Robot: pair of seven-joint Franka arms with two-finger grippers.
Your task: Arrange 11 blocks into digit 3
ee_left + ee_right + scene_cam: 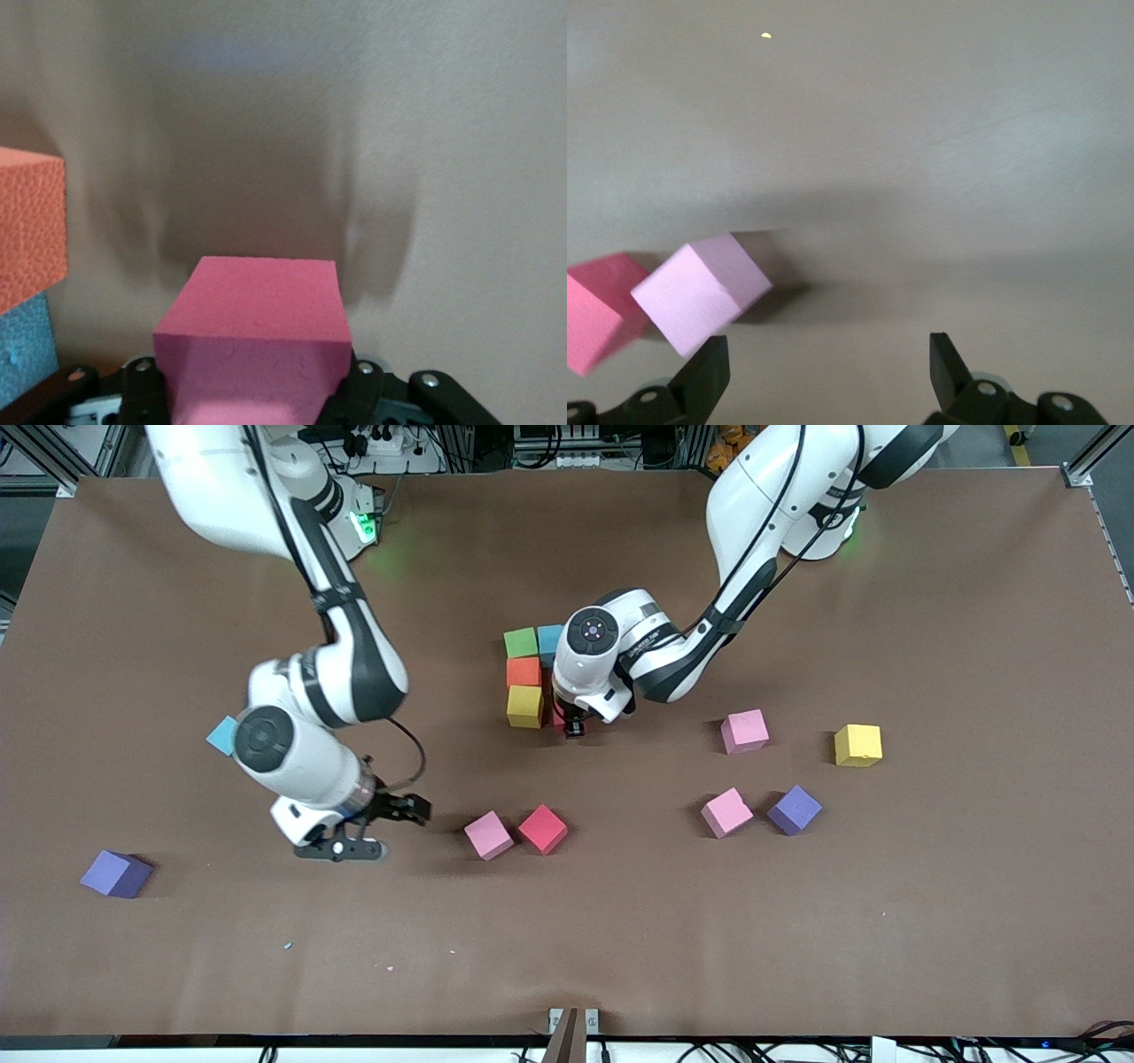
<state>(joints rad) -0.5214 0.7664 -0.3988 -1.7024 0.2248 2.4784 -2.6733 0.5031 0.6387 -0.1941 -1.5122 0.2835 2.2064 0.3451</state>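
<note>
The left gripper (574, 726) was down at the started figure in the middle of the table, its fingers clamped on a pinkish-red block (257, 341) that sat right beside the yellow block (524, 706). That cluster so far showed a green block (521, 642) and a blue block (550, 638) in its farthest row, an orange block (524, 671) nearer the front camera, then the yellow one nearer again; the arm hid the rest, so I could not tell how many cubes were really placed. The right gripper (347, 841) hung well above the table with its fingers spread and empty, just beside a pink block (488, 834) and a red block (542, 828) that touched each other, toward the right arm's end of the table from them. More cubes lay loose: a purple block (116, 873) well toward the right arm's end, and two pinks, a purple and a yellow toward the left arm's end. I judged the main risk was at the figure: foam is light and springy, so if the left fingers let go unevenly or dragged on lifting, the cube could twist and shove its neighbours out of line. The right gripper, closing on the pink, might also nudge the red one touching it.
</note>
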